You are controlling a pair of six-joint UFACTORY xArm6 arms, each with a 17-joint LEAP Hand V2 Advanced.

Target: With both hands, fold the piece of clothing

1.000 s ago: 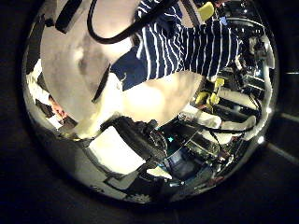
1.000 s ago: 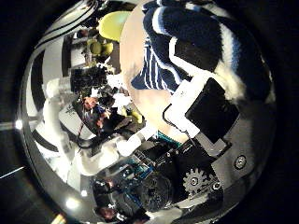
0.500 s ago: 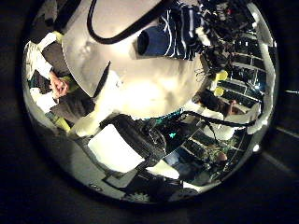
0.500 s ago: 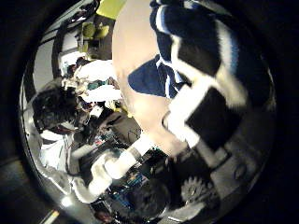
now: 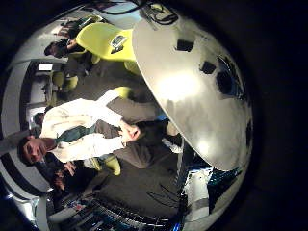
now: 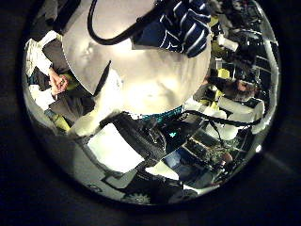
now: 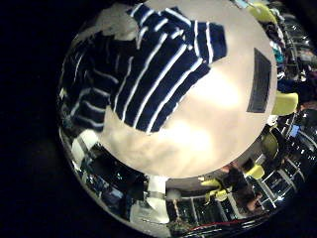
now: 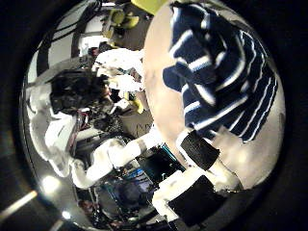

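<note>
A dark striped piece of clothing [image 7: 149, 74] lies bunched, partly doubled over, on the pale round table [image 7: 198, 139] in the right little finger side palm view, with no fingers on it. In the right thumb side palm view it [image 8: 217, 72] lies close by, and my right hand's fingers [image 8: 197, 159] reach straight to its edge without curling round it. In the left thumb side palm view the clothing [image 6: 179, 24] lies far across the table [image 6: 141, 80], and my left hand's fingers [image 6: 122, 146] are away from it.
Small dark patches [image 5: 207, 67] are stuck on the table, and one long dark strip [image 7: 261, 79] lies beside the clothing. Chairs [image 5: 106, 40] stand past the table's edge. A black cable [image 6: 113, 38] hangs over the table.
Both palm views have shifted as the hands drew back. The right fingers lay over the clothing before and now sit at its edge. The clothing is farther from the left palm.
</note>
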